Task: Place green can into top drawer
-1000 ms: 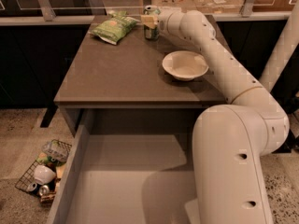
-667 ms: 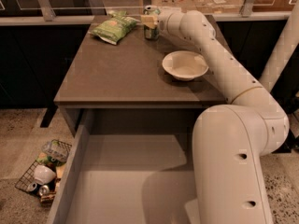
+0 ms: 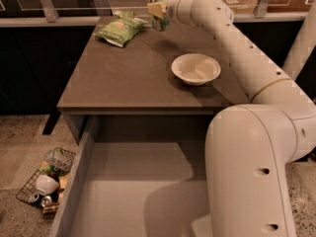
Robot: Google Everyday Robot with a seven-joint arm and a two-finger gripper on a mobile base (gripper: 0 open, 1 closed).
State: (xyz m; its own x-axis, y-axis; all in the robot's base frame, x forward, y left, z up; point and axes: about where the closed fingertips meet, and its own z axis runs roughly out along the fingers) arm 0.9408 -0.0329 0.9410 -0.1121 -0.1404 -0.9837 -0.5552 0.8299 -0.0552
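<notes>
Held upright, the green can [image 3: 161,22] is at the far side of the table [image 3: 118,78], beyond the white bowl [image 3: 196,68] and a little to its left. Its base hangs clear of the tabletop. The gripper [image 3: 157,9] is at the can, with 1 pale finger [image 3: 153,9] lying across the can's upper half, and the jaws pinch the can between them. From there the white arm [image 3: 232,38] runs back past the bowl's right side toward the near right corner, where its thick body fills the foreground.

Left of the can, and further left of the bowl, a crinkled green chip bag [image 3: 120,28] lies flat on the table. The bowl sits apart from both.

Nearer than the bowl and below the table's front edge, the top drawer [image 3: 123,181] is pulled out, showing its flat grey bottom, and the arm's body covers its right part. On the floor left of the drawer lies a dark wire basket [image 3: 29,189] with a white cup [image 3: 47,183] and small cans.
</notes>
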